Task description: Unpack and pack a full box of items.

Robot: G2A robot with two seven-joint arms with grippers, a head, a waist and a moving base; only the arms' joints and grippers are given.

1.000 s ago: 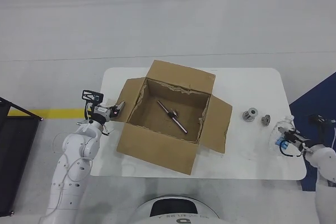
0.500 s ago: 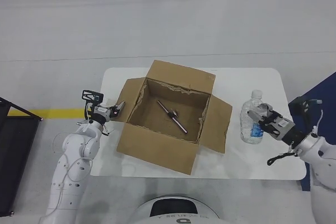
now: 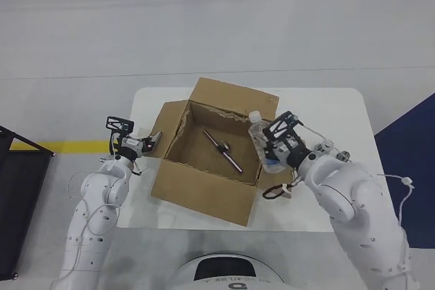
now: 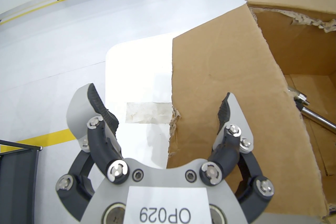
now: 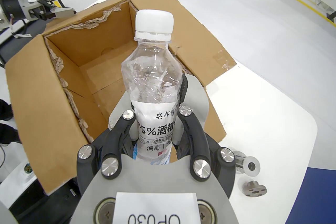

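**While the Bottle Is Held at the Box Rim: Container and Pincer Status**

As the cardboard box (image 3: 203, 187) stands open on the white table (image 3: 326, 199) with all four flaps folded outward, its interior shows from above. One metal rod (image 3: 223, 151) lies diagonally on the box floor. In the left wrist view the left flap cuts off part of the rod.

The plastic bottle (image 5: 153, 78) is clear, crumpled, white-capped and labelled. Whether it holds liquid cannot be told. It sits over the right wall of the box, clear of the box floor, with its cap end over the opening.

The right pincer (image 3: 279, 145) is clamped on the bottle's labelled lower half. The bottle's base is hidden inside the pincer body, and one finger shows on each side of the bottle in the right wrist view.

Two small metal fittings (image 5: 248, 166) rest on the table to the right of the box, near each other. In the top view the right arm covers a small part of them.

The left pincer (image 4: 160, 93) is at the left edge of the table, just beside the left flap. Its fingers are spread apart and carry nothing. Contact with the flap cannot be determined.
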